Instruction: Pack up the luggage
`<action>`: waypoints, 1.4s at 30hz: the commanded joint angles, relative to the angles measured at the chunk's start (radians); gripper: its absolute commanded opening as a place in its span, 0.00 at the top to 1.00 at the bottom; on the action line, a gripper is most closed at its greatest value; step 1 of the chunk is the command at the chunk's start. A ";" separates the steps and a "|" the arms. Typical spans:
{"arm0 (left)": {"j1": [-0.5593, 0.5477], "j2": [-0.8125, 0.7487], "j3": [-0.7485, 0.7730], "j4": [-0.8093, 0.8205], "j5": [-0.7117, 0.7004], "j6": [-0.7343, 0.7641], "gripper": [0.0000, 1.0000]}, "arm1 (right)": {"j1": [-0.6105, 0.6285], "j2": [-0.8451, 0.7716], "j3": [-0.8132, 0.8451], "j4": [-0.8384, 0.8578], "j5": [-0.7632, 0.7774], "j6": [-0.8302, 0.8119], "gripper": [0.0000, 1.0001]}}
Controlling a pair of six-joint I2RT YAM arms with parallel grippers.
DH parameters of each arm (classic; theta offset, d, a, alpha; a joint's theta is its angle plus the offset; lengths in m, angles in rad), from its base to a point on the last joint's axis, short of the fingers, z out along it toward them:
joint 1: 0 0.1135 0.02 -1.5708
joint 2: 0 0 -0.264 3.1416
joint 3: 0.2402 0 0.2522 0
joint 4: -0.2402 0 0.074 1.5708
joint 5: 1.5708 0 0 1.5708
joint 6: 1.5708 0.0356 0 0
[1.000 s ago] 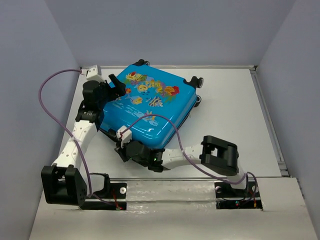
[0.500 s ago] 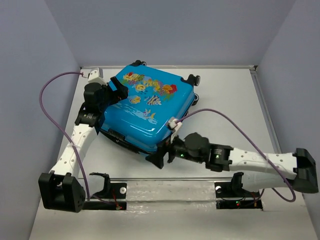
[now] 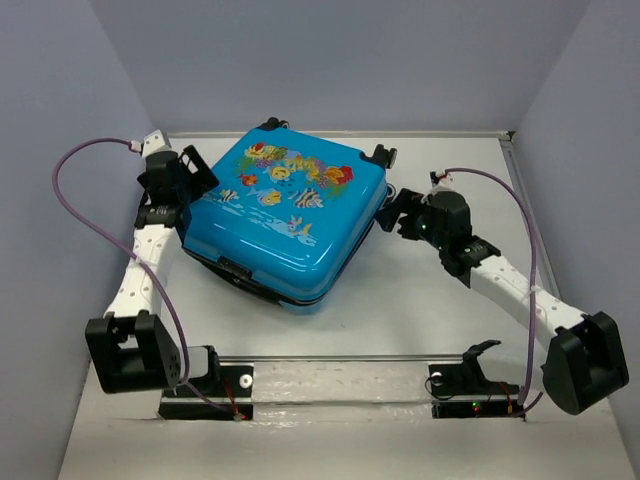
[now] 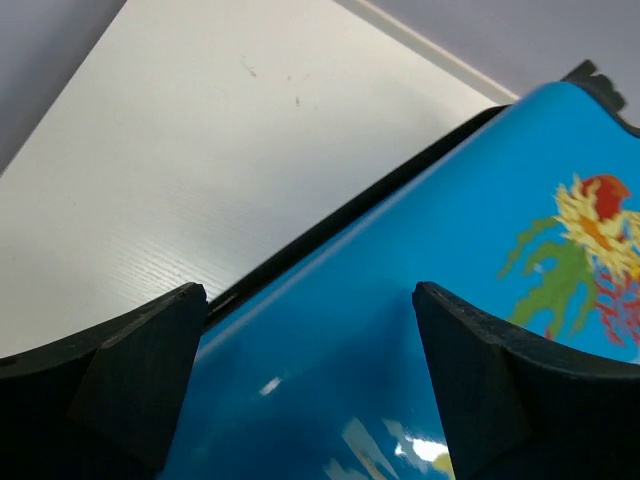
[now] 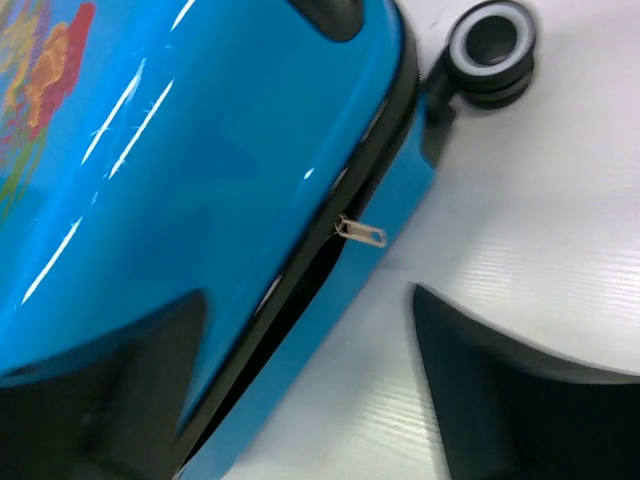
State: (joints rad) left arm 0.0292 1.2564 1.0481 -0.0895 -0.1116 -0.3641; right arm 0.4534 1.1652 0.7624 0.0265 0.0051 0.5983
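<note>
Jaws on the left stand as wide as they go, those on the right are wide but closing, and neither has hold of anything. My left gripper (image 4: 305,290) straddles the left edge of the luggage (image 3: 290,215), with blue lid and dark seam showing between its fingers (image 4: 130,370). Whether the pads touch the shell I cannot tell. I judge it is placed there to brace the case against sliding.

My right gripper (image 5: 308,295) hangs just beside the opposite edge, apart from the shell and aimed at the seam. A small metal zipper pull (image 5: 362,233) sticks out there, with a wheel (image 5: 492,45) beyond it. The open fingers suit a pinch on that pull, which I take to be the next step.

Outward from both, the luggage lies flat on the white table (image 3: 450,300), fish print up, set askew between my two arms. Its lid is down, yet near the pull the seam looks slightly parted, so the zip seems not yet run closed.
</note>
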 commanded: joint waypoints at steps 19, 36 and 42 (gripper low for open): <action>0.117 0.472 0.144 -0.032 0.190 -0.090 0.94 | -0.096 0.324 0.050 0.276 -0.295 0.083 0.93; -0.239 -0.081 -0.330 0.065 0.241 -0.228 0.94 | -0.035 0.734 0.753 -0.061 -0.528 -0.160 0.93; -0.330 -0.346 -0.405 0.027 0.217 -0.300 0.94 | -0.062 0.841 0.948 -0.192 -0.588 -0.207 0.73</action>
State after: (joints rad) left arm -0.2089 1.0405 0.6098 -0.2008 -0.0746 -0.5243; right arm 0.2775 2.0640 1.5902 -0.1223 -0.2440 0.3729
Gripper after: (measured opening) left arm 0.068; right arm 0.148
